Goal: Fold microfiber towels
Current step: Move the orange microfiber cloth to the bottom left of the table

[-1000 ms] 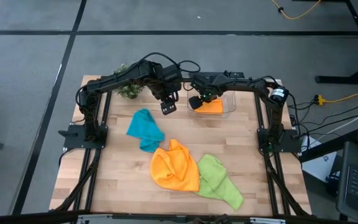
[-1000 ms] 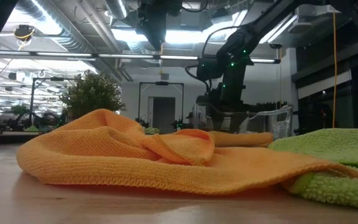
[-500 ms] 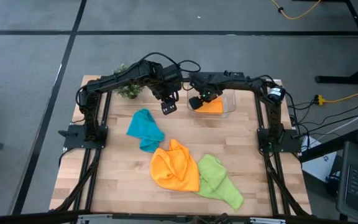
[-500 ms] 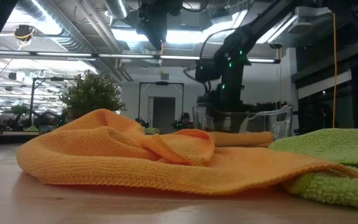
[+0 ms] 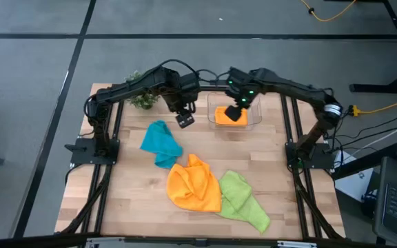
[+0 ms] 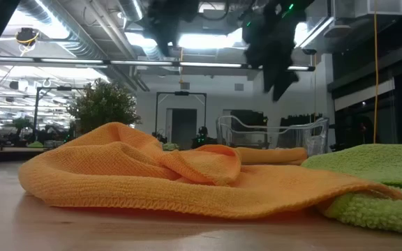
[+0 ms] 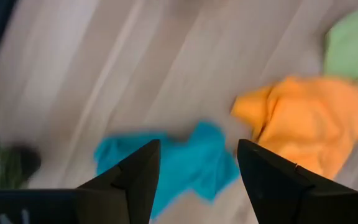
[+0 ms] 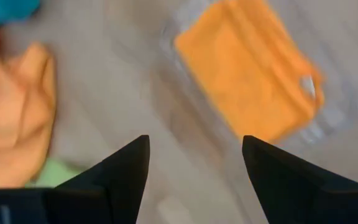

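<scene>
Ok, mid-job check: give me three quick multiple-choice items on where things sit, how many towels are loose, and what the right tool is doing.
1. Where does the folded orange towel lie?
A. in the clear tub
B. on the floor
C. under the plant

2. How many towels lie loose on the table?
A. one
B. three
C. five

3. What state is the right tool in?
A. shut on a towel
B. open and empty
C. out of view

Answers:
1 A, the high view shows the orange fold inside the tub walls.
2 B, the teal towel, crumpled orange towel and green towel lie outside the tub.
3 B, the right wrist view shows its fingers apart, holding nothing.
</scene>
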Robot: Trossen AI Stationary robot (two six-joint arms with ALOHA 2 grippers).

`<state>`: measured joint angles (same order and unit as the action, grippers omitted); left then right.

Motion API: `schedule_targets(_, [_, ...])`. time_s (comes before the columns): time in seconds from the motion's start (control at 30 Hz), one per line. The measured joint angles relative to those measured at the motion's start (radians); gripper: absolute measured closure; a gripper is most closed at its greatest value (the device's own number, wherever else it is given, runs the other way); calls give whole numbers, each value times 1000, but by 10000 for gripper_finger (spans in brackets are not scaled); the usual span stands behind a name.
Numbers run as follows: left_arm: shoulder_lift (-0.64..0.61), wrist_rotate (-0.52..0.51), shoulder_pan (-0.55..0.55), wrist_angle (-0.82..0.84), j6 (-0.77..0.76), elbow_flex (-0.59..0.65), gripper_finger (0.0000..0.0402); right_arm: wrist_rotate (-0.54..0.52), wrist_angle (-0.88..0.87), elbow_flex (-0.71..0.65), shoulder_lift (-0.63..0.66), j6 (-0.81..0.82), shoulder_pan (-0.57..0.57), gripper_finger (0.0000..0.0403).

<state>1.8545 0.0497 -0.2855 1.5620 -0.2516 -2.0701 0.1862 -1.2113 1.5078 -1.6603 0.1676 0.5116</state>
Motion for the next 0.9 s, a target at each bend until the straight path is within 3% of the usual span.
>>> schedule_targets(0.27, [-8, 90, 58, 9, 26, 8, 194, -9, -108, -11, 224, 36, -74, 144])
schedule_targets(0.47, [-8, 90, 129, 9, 60, 9, 194, -98, -77, -72, 367, 128, -167, 144])
schedule_targets(0.8, [-38, 55, 285, 9, 20, 8, 194, -106, -51, -214, 449, 169, -297, 144])
schedule_targets(0.9, [-42, 28, 322, 9, -57, 8, 194, -107, -14, -262, 450, 173, -329, 144])
